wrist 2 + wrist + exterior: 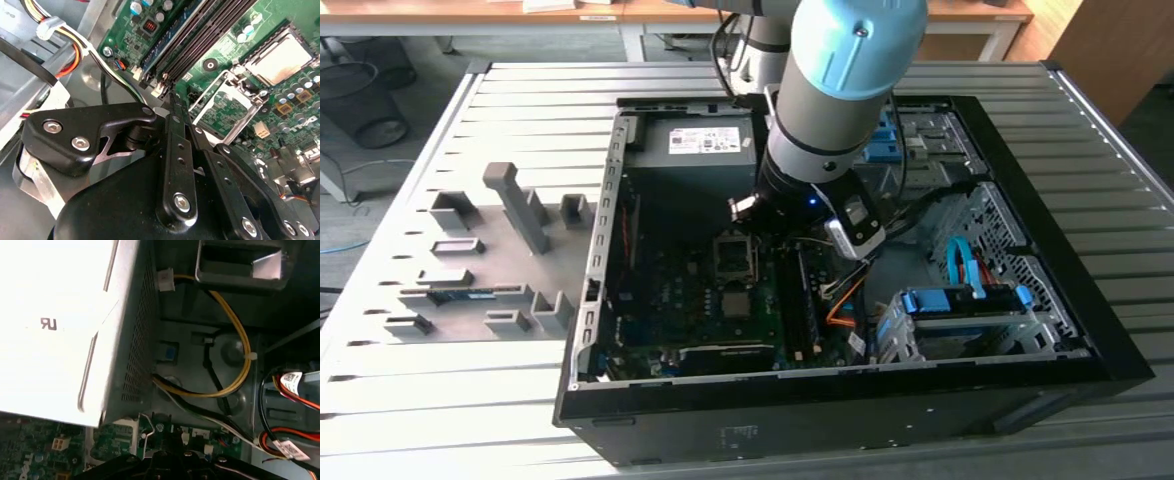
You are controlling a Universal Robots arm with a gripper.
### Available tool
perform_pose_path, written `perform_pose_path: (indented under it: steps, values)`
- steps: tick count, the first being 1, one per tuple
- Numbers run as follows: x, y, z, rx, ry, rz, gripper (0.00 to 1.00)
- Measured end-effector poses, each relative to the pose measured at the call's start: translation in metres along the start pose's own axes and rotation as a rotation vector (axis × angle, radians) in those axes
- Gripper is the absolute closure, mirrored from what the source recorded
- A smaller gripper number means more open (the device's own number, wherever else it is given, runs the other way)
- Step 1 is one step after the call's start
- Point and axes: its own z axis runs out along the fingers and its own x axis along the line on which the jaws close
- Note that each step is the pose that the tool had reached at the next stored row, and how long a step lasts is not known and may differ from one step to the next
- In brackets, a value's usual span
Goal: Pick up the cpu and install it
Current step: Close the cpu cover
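Though the arm's wrist covers the pincer in the exterior view and its dark links overlap in the second wrist view, it is shut. The cpu lies flat on the motherboard inside the open computer case on the bench. It is apart from the pincer, nearer than the wrist and slightly to the exterior view's left, just on the near side of the dark socket frame.

Gripper over green motherboard (near memory slots).
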Motion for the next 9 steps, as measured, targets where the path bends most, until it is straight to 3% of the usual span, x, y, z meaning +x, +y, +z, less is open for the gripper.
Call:
perform_pose_path:
  steps: [9]
  values:
    - [-0.0003, 0.0029, 0.0093, -0.022, -0.0026, -0.002, 0.9]
